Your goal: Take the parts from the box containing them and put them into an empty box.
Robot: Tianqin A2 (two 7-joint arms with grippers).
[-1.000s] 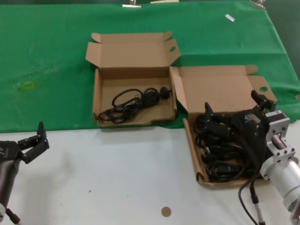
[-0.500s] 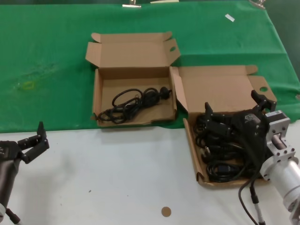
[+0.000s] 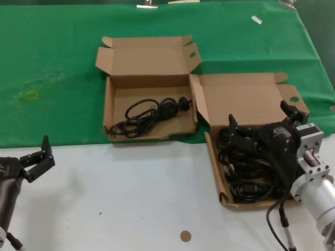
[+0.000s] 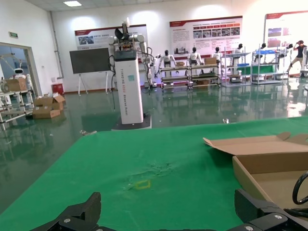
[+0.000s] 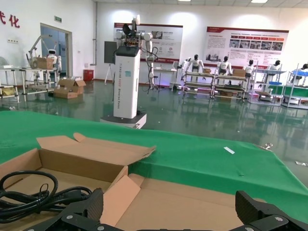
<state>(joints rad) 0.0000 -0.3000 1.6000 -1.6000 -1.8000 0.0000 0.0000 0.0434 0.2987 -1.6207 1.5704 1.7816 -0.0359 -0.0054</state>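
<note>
The box containing the parts [image 3: 214, 159] stands at the right with its lid [image 3: 241, 99] open. Several black coiled power cords [image 3: 246, 175] lie in it. My right gripper [image 3: 260, 116] is open and empty, low over the back of this pile; in the right wrist view [image 5: 171, 214] its fingers straddle the lid. The other box [image 3: 109, 104], with the wavy front wall, stands at the middle and holds one cord bundle [image 3: 146, 115], which also shows in the right wrist view [image 5: 29, 195]. My left gripper [image 3: 36, 154] is open and empty at the near left, also seen in the left wrist view [image 4: 168, 214].
The middle box sits on a green cloth [image 3: 52, 63] that covers the far half of the white table [image 3: 131, 198]. A small brown disc [image 3: 185, 236] lies near the front edge. A white tag [image 3: 256, 20] lies far right on the cloth.
</note>
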